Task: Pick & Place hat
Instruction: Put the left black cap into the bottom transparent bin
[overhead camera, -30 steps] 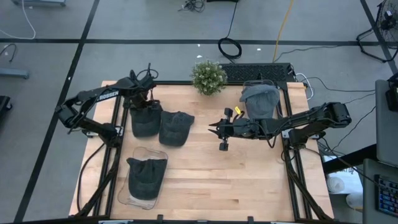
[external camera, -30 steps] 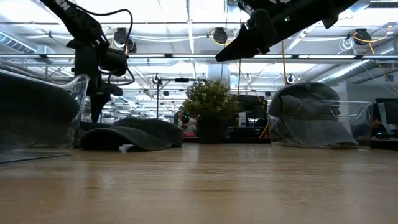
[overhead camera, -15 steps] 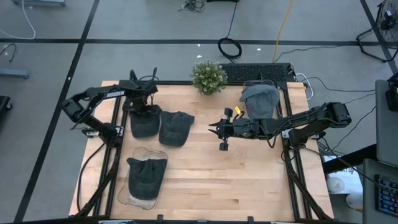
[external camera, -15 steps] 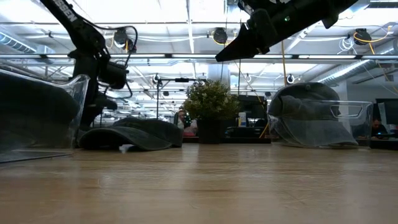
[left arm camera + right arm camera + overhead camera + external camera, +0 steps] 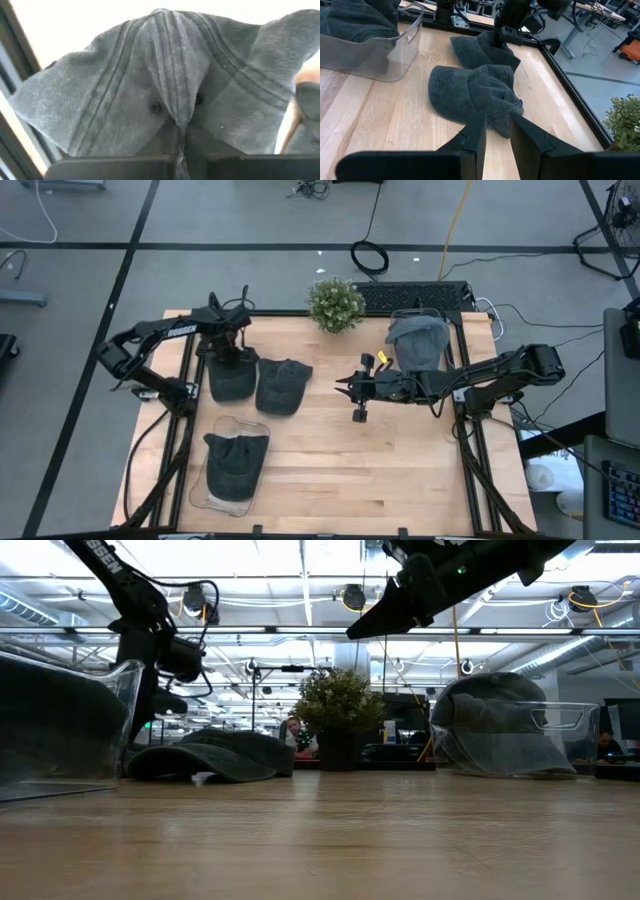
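Risk, high view: left gripper (image 5: 229,350) is sitting down on the left hat (image 5: 234,377), maybe snagging only fabric so it slips. Right gripper (image 5: 345,386) is waiting mid-table. Left wrist view: hat crown (image 5: 170,85) is lying right ahead of the jaws; can't tell if clenched. Right wrist view: right jaws are parted, empty, second hat (image 5: 472,94) lying ahead.

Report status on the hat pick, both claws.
Left claw down on the far-left hat, grip unclear. Right claw open, hovering mid-table. Second hat lies right beside the first; two more sit in clear bins.
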Controlling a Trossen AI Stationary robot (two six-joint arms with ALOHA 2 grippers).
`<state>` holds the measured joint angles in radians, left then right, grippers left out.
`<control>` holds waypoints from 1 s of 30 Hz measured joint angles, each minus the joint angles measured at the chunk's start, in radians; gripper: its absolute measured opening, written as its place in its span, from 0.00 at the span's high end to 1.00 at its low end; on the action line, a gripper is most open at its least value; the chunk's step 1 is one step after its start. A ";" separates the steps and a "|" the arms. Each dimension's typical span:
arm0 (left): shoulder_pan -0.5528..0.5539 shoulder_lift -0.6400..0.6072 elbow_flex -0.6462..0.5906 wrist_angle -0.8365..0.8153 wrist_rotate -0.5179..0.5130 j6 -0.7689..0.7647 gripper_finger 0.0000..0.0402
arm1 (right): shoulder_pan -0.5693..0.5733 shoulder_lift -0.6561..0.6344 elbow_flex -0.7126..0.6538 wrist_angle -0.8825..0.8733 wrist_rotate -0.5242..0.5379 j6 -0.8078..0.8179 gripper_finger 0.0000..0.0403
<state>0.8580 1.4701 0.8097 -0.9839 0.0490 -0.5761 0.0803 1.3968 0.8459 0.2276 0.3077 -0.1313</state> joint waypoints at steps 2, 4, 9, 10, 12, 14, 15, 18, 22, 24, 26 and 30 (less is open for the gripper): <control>0.001 -0.023 0.000 -0.002 0.003 0.016 0.96 | 0.000 0.000 0.000 0.000 0.000 0.008 0.81; 0.001 -0.058 0.012 -0.017 0.003 0.030 0.98 | 0.000 0.000 0.000 0.000 0.000 0.011 0.81; -0.022 -0.165 0.094 -0.099 -0.002 0.052 0.98 | 0.000 0.000 0.000 0.000 0.000 0.011 0.81; -0.032 -0.187 0.121 -0.125 -0.010 0.052 0.99 | 0.000 0.000 0.000 0.000 0.000 0.011 0.81; -0.058 -0.231 0.180 -0.193 -0.043 0.051 0.99 | 0.000 0.000 0.000 0.000 0.000 0.011 0.81; -0.096 -0.272 0.251 -0.277 -0.076 0.038 0.99 | 0.000 0.000 0.000 0.000 0.000 0.011 0.81; -0.117 -0.292 0.289 -0.322 -0.094 0.023 0.99 | 0.000 0.000 0.000 0.000 0.000 0.011 0.81; -0.207 -0.353 0.406 -0.462 -0.145 -0.058 0.99 | 0.000 0.000 0.000 0.000 0.000 0.011 0.81; -0.401 -0.435 0.523 -0.589 -0.207 -0.252 0.99 | 0.000 0.000 0.000 -0.001 0.000 0.011 0.81; -0.525 -0.477 0.543 -0.588 -0.207 -0.376 0.99 | 0.000 0.000 0.000 -0.001 0.002 0.011 0.81; -0.657 -0.495 0.553 -0.588 -0.210 -0.508 0.99 | 0.000 0.000 0.000 -0.001 0.002 0.011 0.81; -0.927 -0.473 0.553 -0.585 -0.254 -0.717 0.99 | -0.001 0.000 0.000 -0.001 0.002 0.011 0.81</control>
<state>-0.0693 0.9973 1.3624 -1.5692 -0.2045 -1.2929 0.0792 1.3968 0.8459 0.2268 0.3097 -0.1200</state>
